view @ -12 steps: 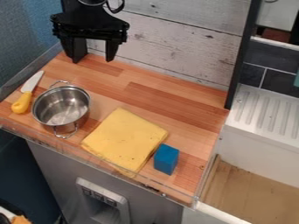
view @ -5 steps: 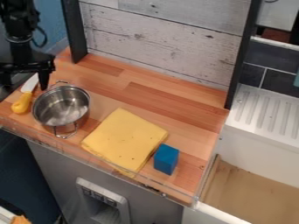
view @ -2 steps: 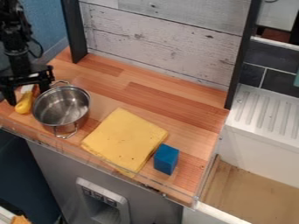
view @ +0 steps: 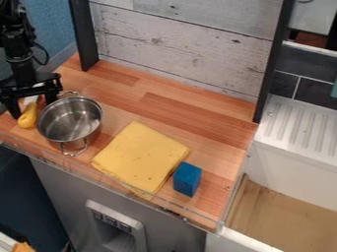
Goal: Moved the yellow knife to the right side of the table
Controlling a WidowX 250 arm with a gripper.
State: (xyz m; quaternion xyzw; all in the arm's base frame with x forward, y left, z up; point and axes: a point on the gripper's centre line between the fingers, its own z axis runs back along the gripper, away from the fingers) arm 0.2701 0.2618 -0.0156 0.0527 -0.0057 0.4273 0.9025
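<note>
At the far left of the wooden table, the black gripper [view: 33, 109] is low over the yellow knife [view: 27, 118]. Its fingers stand open, one on each side of the knife, and the right one is close to the metal pot. The yellow handle points toward the front edge, while the gripper covers much of the pale blade. Whether either finger touches the knife, I cannot tell. The table [view: 197, 115] has its right side beyond the cloth and block.
A metal pot [view: 70, 120] stands just right of the knife. Further right lie a folded yellow cloth [view: 140, 157] and a blue block [view: 187, 179] beside it. A clear rim runs along the front edge, and a white sink unit [view: 299, 128] adjoins the right side.
From the upper left of the view, the gripper has moved left and down over the knife. Lately its fingers have drawn slightly closer together, and the pot has shifted slightly right.
</note>
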